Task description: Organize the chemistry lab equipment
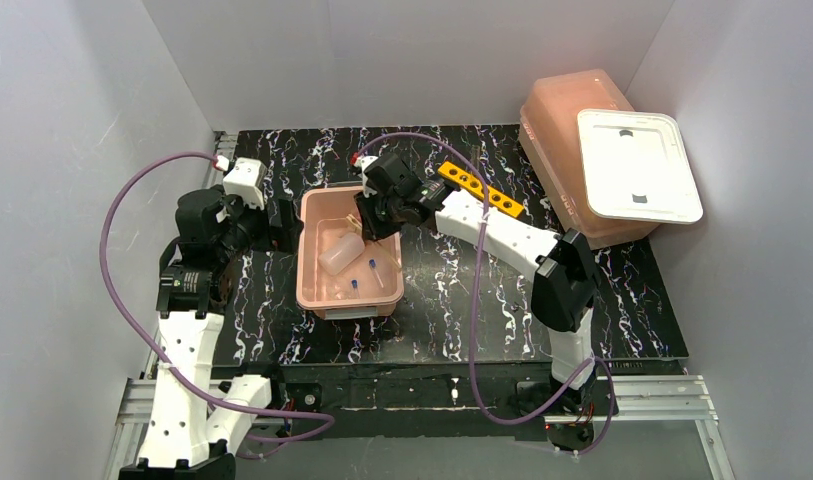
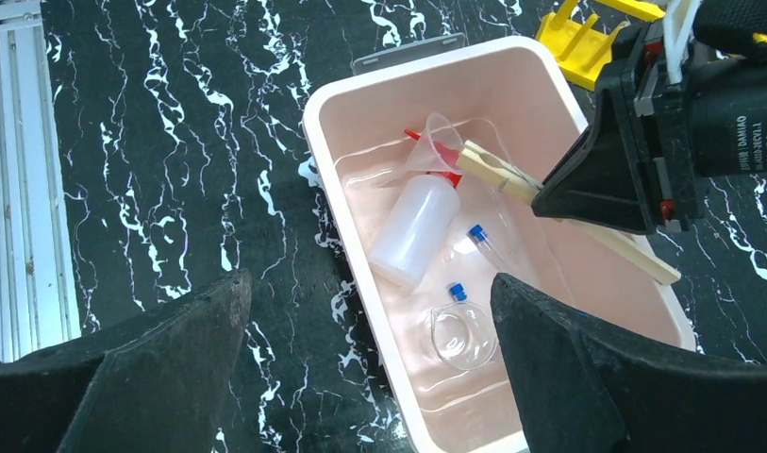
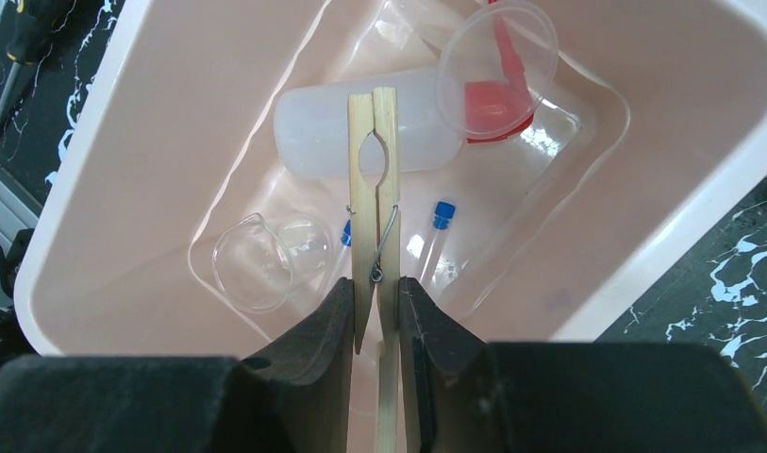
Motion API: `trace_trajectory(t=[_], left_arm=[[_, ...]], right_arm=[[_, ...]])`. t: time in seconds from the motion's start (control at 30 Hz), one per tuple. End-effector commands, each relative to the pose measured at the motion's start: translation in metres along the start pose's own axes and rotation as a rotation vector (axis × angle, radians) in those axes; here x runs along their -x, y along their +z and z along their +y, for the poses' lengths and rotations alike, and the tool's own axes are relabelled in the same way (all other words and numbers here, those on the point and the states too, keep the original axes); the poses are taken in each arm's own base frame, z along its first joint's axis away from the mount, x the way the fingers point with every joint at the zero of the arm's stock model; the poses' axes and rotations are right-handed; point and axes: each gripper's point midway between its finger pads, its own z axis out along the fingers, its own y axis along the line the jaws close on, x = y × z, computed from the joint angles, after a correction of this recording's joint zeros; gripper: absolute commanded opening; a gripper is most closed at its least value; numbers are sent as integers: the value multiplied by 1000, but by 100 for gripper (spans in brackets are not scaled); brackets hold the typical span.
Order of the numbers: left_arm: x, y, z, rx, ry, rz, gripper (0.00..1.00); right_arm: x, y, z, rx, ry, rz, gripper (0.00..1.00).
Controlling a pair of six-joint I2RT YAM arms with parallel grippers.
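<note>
My right arm reaches from 5 o'clock across the surface [image 1: 452,300], forearm angled low and wrist bent down over the pink tub [image 1: 307,250]. My right fingers [image 3: 344,307] grip a clamp [image 3: 375,189] near its spring. It is pale wood, two flat strips like a long clothespin, with its notched mouth pointing toward 12 o'clock in the wrist view and hanging above the tub's contents.

My left arm is folded at 9 o'clock of the tub. My left fingers [image 1: 282,222] are spread wide and hold nothing, just outside the rim.

In the smooth, glossy tub the bottle [image 3: 360,132] lies on its side, translucent white plastic with a red cap. A clear funnel [image 3: 497,57] rests over that cap. Two thin clear tubes [image 3: 436,236] with blue caps lie beside the bottle, and a small clear beaker [image 3: 257,260] stands upright at 7 o'clock of the clamp.

The yellow rack [image 1: 479,188], a flat bar with round holes, sits at 2 o'clock of the tub, partly hidden by my right arm. A big tub [image 1: 562,110] stands at the far 2 o'clock corner with a white lid [image 1: 637,165] lying askew on it.
</note>
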Motion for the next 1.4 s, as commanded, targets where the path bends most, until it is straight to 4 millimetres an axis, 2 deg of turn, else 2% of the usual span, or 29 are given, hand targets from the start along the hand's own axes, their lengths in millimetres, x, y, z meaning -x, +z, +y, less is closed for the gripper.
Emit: trace_trajectory(t=[0.0, 0.23, 0.43, 0.5, 0.53, 0.6, 0.7, 0.77, 0.93, 1.0, 1.1, 1.2, 1.27, 1.3, 1.37], left_arm=[[-7, -7, 3, 27, -7, 18, 98], [-10, -14, 5, 35, 29, 64, 98], [-4, -23, 5, 35, 65, 76, 98], [-5, -23, 5, 33, 74, 74, 98], [-6, -21, 6, 39, 77, 75, 98], [-14, -15, 11, 58, 77, 87, 98], [-26, -3, 14, 51, 76, 115, 98], [-36, 7, 14, 37, 64, 148, 98], [-59, 31, 13, -6, 36, 234, 98], [-65, 38, 13, -20, 35, 247, 98], [-65, 46, 13, -32, 43, 238, 98], [-63, 49, 8, -70, 45, 236, 98], [-60, 51, 5, -85, 48, 227, 98], [-59, 51, 5, -89, 51, 222, 98], [-57, 52, 4, -95, 53, 214, 98]], right_arm=[[28, -13, 1, -14, -29, -65, 13], [64, -54, -10, -42, -37, -154, 48], [87, -95, -24, -83, -39, -218, 64], [96, -109, -31, -92, -25, -256, 75], [100, -117, -36, -97, -10, -275, 80], [107, -130, -52, -100, 35, -313, 85], [111, -154, -87, -122, 126, -360, 87], [112, -175, -120, -186, 188, -395, 90], [103, -235, -213, -467, 326, -505, 91], [96, -254, -234, -522, 387, -543, 90], [79, -279, -250, -594, 457, -590, 90], [51, -301, -258, -643, 564, -625, 93], [30, -314, -255, -649, 603, -656, 98], [17, -315, -253, -651, 619, -660, 98], [1, -329, -244, -659, 634, -700, 99]])
